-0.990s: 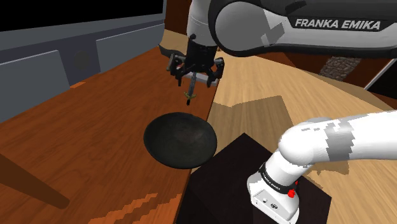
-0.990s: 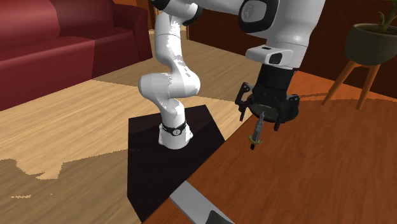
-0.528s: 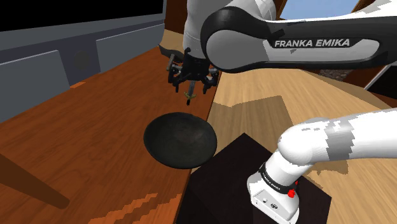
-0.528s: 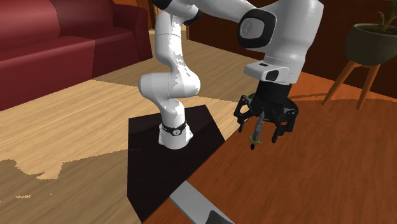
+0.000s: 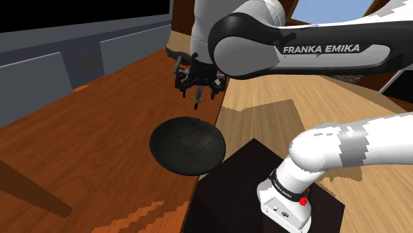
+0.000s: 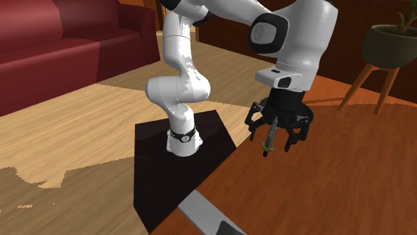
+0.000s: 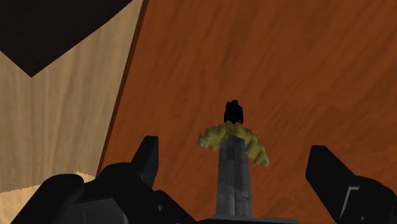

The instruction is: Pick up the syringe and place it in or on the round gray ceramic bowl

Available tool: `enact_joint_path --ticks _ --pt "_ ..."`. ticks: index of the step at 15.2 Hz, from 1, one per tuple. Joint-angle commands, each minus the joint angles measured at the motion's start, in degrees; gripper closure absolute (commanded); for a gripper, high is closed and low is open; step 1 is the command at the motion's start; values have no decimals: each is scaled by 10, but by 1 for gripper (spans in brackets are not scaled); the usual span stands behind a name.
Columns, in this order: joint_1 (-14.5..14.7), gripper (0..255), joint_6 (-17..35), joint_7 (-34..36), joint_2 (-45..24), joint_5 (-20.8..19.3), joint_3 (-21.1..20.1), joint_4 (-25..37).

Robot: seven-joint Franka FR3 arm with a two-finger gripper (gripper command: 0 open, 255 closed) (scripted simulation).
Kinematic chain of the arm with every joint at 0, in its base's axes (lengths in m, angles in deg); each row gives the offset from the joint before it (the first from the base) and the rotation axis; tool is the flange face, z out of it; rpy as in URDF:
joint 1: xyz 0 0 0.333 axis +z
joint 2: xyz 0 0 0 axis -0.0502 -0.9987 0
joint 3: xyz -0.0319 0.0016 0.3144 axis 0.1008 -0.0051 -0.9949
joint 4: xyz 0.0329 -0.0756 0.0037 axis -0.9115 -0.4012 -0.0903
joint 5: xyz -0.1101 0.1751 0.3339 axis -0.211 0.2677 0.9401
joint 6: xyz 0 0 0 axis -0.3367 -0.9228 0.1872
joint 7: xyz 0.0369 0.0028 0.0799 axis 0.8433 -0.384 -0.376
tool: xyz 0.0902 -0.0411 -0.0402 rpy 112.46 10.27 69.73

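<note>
Syringe [image 6: 268, 141] rests on the wood table [image 5: 99, 126], not held, between the fingers of the open gripper [image 6: 274, 133]. Wrist view adds detail: grey barrel, yellow flange, black tip. Shoulder & 2nd ext. views have the dark round bowl [image 5: 179, 149], on the table near the black stand [image 5: 231, 179] and well apart from the syringe. 2nd ext. view has a red sofa [image 6: 60, 40] & a potted plant [image 6: 391, 43]; count: 1 syringe, 1 bowl, 1 arm.
</note>
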Motion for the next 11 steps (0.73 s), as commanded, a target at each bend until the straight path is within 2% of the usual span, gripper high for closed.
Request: enact_joint_path --ticks 1,11 --pt "0 255 0 0 0 0 0 0" --pt "0 255 -7 -2 1 -1 3 6"
